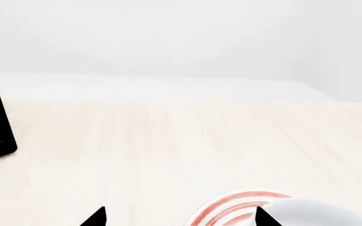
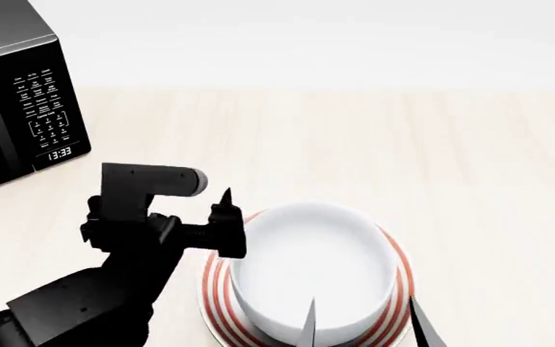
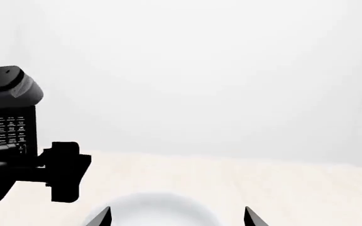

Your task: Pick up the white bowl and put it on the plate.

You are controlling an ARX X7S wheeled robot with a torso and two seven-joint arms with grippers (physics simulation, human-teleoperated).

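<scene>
Right gripper (image 2: 364, 318) shows at the bottom edge of the head view as two thin dark fingertips spread wide apart, one over the near rim of the white bowl (image 2: 313, 271) and the other at the lower right, over the striped edge of the plate (image 2: 217, 293); nothing sits between them, so it is open. Its own wrist view shows the same two tips (image 3: 176, 217) at the bottom of the frame with the pale rim of the bowl (image 3: 156, 209) between and just beyond them. Left gripper (image 2: 225, 220) sits at centre left of the head view, its black fingers just beside the bowl's left rim; whether they touch it I cannot tell. In the left wrist view its two tips (image 1: 181, 217) stand well apart at the bottom edge, holding nothing. The bowl rests upright on the red-ringed plate, lower centre of the head view, with the rings showing around it on the left and right. In the left wrist view the plate (image 1: 231, 209) and bowl (image 1: 319, 212) appear at the lower right. Both stand on a pale wooden table (image 2: 451, 159). A black microwave (image 2: 17, 101) fills the upper left corner of the head view, its display reading 13:33.
</scene>
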